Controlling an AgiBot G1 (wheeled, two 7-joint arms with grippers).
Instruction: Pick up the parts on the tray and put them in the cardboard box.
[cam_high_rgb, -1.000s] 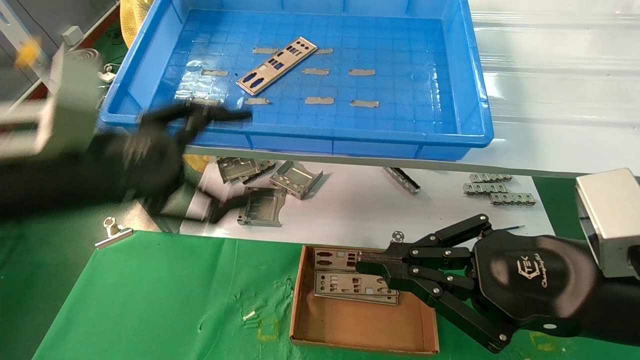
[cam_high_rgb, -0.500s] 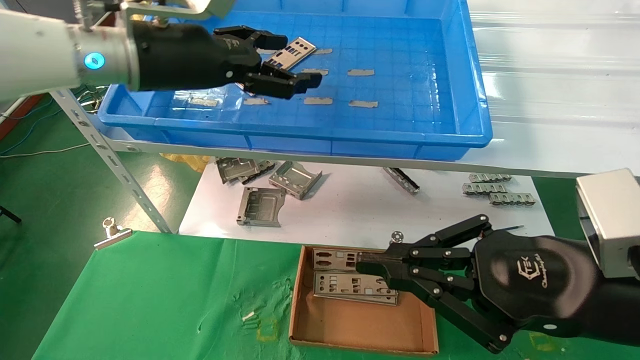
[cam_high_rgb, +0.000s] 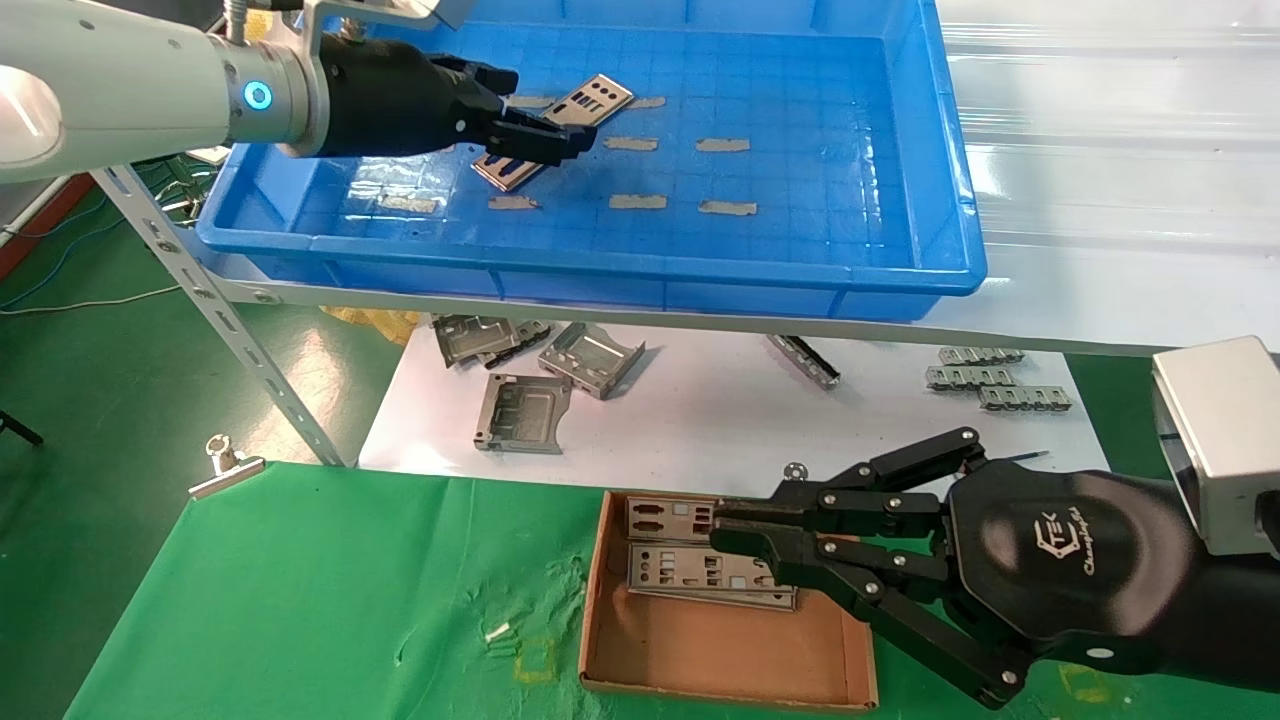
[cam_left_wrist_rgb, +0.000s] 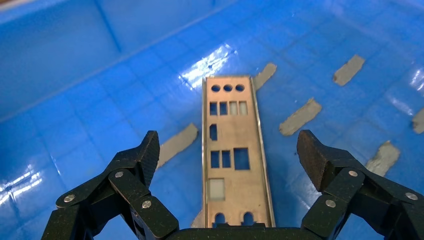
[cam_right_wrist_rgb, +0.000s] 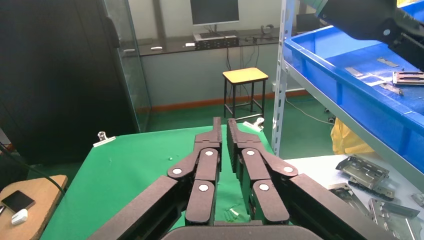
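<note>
1. Head view shows you the left gripper (cam_high_rgb: 540, 140) spread wide over one part (cam_high_rgb: 553, 130) at the tray's (cam_high_rgb: 940, 180) ten o'clock
2. Your right gripper (cam_high_rgb: 745, 530), fingers pressed together, empty, hovers over the cardboard box (cam_high_rgb: 720, 650) holding three plates (cam_high_rgb: 690, 570)

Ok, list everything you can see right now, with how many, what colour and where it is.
tray: one, blue, on the shelf.
part: one, silver, on the tray floor under the left tool.
tape strips: several, grey, stuck to the tray floor.
cardboard box: one, brown, on the green cloth.
parts in box: three, silver, at its far end.
brackets: several, grey, on the white sheet.
binder clips: two, silver, beside the cloth.
left tool: black, open, straddling the tray part.
right tool: black, shut, over the box.
</note>
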